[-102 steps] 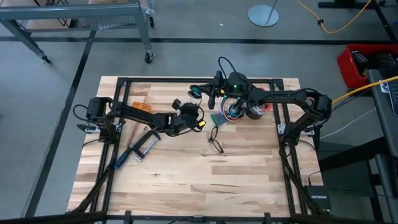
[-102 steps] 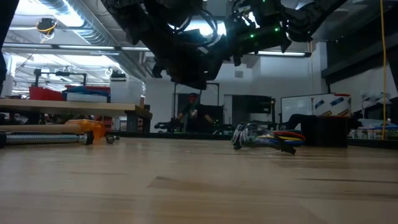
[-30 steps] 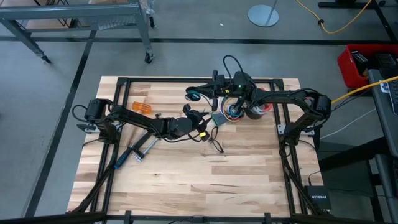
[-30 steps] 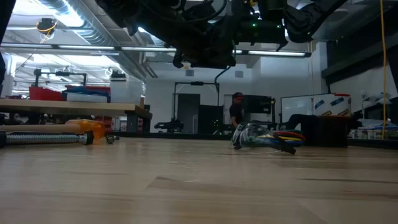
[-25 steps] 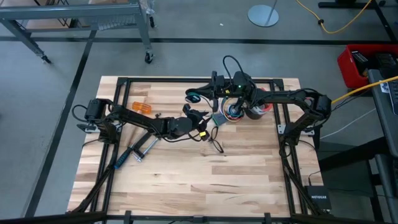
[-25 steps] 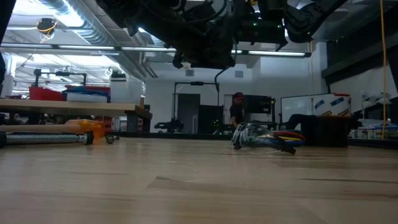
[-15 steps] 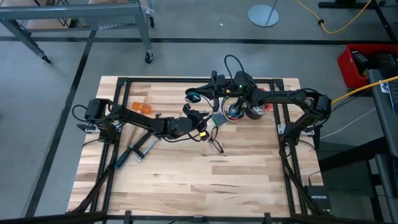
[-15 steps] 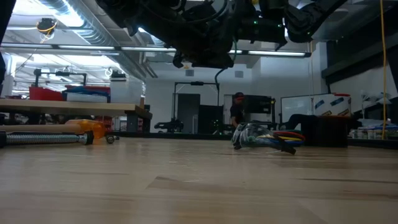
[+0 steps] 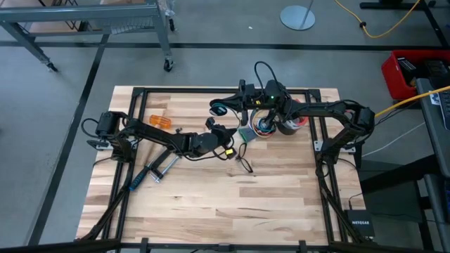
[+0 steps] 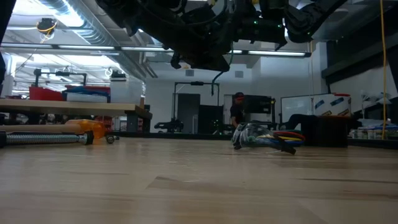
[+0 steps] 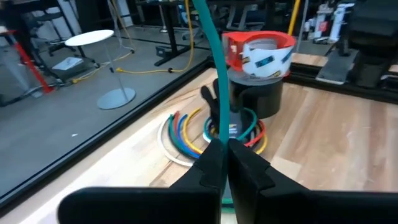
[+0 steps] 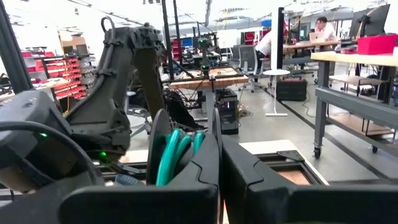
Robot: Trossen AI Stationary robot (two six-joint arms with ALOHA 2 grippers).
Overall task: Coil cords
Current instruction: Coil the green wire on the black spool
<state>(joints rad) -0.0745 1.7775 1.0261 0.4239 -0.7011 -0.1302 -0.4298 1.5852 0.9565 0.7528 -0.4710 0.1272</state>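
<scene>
A teal cord runs between my two grippers above the table's far middle. My right gripper (image 9: 238,107) is shut, with a small coil of the teal cord (image 9: 218,107) at its tip; the loops also show in the right wrist view (image 12: 175,154). My left gripper (image 9: 226,131) is shut on a straight run of the same cord (image 11: 208,68). A thin black cord with a small yellow piece (image 9: 229,150) is part of my left wrist, and no finger is on it. Small black wire loops (image 9: 243,163) lie beside it. My left gripper pinches a single strand of the teal cord (image 11: 219,134) between its two fingers. The fingers point level toward the table's right. The strand rises taut from the fingers, clear of the table. My right gripper has several teal loops (image 12: 186,144) lying against one finger (image 12: 202,168), lifted clear of the table. That finger hides whether the loops are pinched.
A bundle of multicoloured wires (image 9: 263,126) and a black cup with a red-and-white roll (image 9: 290,124) stand just right of the grippers. A metal clamp (image 9: 159,169) and an orange-handled tool (image 9: 159,121) lie at the left. A person (image 10: 238,107) stands far behind the table.
</scene>
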